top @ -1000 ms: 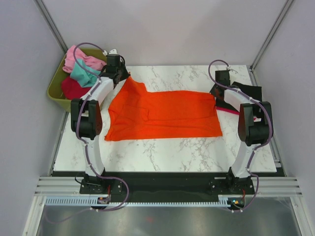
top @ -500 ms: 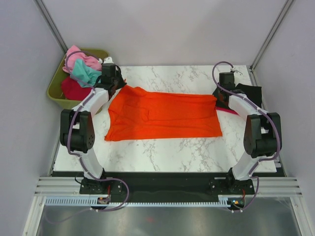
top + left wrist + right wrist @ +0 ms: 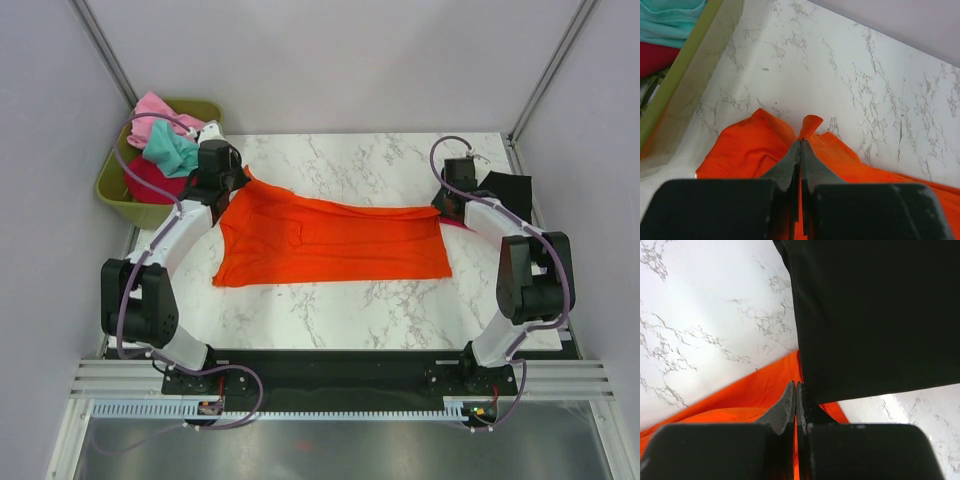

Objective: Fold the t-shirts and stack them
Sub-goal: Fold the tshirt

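A large bright orange t-shirt (image 3: 335, 240) lies across the middle of the marble table, its far edge lifted at both ends. My left gripper (image 3: 243, 178) is shut on its far left corner; orange cloth (image 3: 752, 150) pokes out past the closed tips (image 3: 801, 142). My right gripper (image 3: 442, 205) is shut on the far right corner, with orange cloth (image 3: 750, 395) between the jaws (image 3: 796, 386). A folded black t-shirt (image 3: 505, 188) lies at the right edge, filling the upper right of the right wrist view (image 3: 875, 315). Pink (image 3: 160, 108), teal (image 3: 170, 148) and dark red (image 3: 150, 178) t-shirts fill the bin.
The olive-green bin (image 3: 118, 195) stands off the table's far left corner, its wall (image 3: 690, 75) close to my left gripper. A strip of crimson cloth (image 3: 462, 224) shows under the black shirt. Grey walls enclose the table on three sides.
Both grippers have drawn toward the near edge with the shirt's corners, pulling its far edge taut. The raised fold at the left has flattened out.
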Robot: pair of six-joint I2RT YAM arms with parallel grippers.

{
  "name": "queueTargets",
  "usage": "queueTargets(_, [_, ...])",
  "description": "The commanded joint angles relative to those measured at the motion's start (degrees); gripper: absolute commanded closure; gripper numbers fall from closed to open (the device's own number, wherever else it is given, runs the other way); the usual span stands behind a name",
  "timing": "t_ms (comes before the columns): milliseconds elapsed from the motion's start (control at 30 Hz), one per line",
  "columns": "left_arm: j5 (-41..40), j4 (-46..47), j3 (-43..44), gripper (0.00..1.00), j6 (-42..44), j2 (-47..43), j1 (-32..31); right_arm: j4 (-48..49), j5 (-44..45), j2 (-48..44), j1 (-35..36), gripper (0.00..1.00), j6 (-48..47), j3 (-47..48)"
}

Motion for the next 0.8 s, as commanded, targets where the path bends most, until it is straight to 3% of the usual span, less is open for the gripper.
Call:
queueTargets(0, [-4.55, -0.24, -2.32, 0.98, 1.41, -4.34, -1.23, 0.52, -0.45, -3.24, 0.04, 1.0, -0.34, -1.27])
queueTargets(767, [-12.28, -9.64, -6.8, 0.98, 0.01, -11.89, -4.3, 0.7, 1.3, -9.66, -0.05, 1.0, -0.96, -9.09])
